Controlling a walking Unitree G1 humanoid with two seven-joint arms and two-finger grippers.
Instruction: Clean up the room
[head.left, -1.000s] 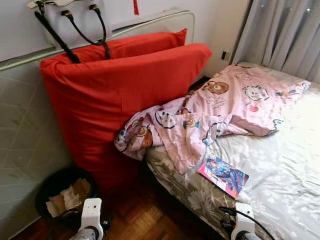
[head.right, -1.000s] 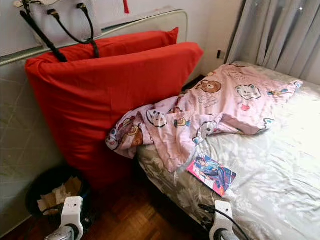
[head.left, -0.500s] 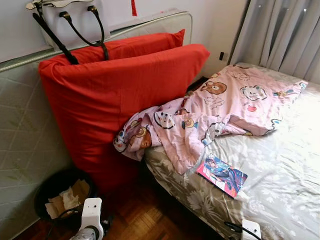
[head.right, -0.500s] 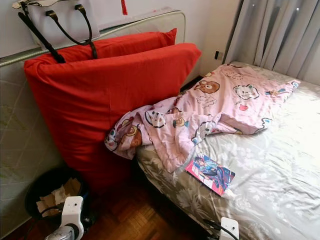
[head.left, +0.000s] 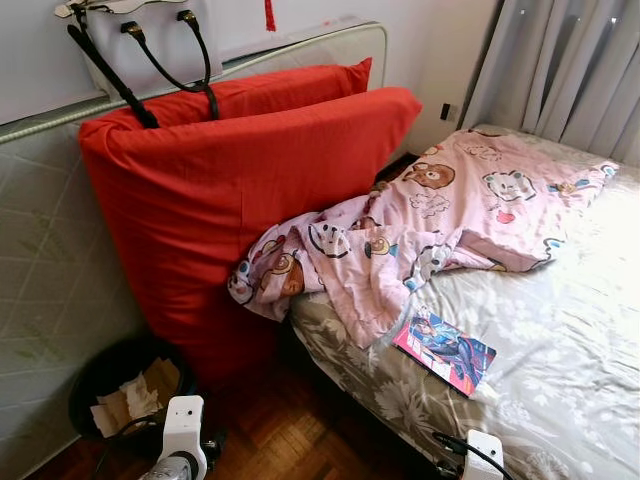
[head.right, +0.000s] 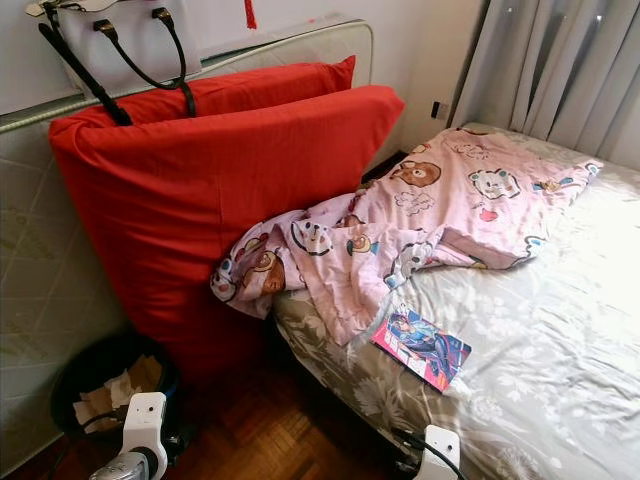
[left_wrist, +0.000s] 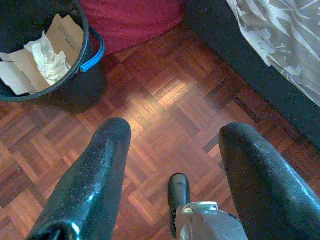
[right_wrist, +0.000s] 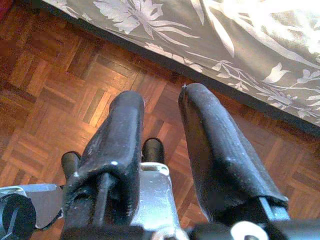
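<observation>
Left eye view: a crumpled pink blanket (head.left: 420, 235) printed with cartoon bears spills off the side of a bed (head.left: 560, 340), one corner hanging over the edge against 2 large red cushions (head.left: 230, 190) propped upright along a quilted headboard (head.left: 50, 270). A comic book (head.left: 445, 350) lies flat on the grey floral sheet, just beside the blanket's lower fold. A white handbag (head.left: 140, 45) with black straps sits on top of the cushions, and grey curtains (head.left: 560, 70) hang behind the bed.

Left wrist view: the left gripper (left_wrist: 172, 170) hangs over the wooden floor (left_wrist: 165, 115), its 2 black fingers (left_wrist: 95, 175) spread wide and holding nothing; beyond the fingertips stands a black bin (left_wrist: 50, 55) with paper and cardboard inside.

Right wrist view: the right gripper (right_wrist: 160, 145) has its fingers (right_wrist: 120, 145) parted by a narrow gap, empty, with the bed's edge just past their tips.
</observation>
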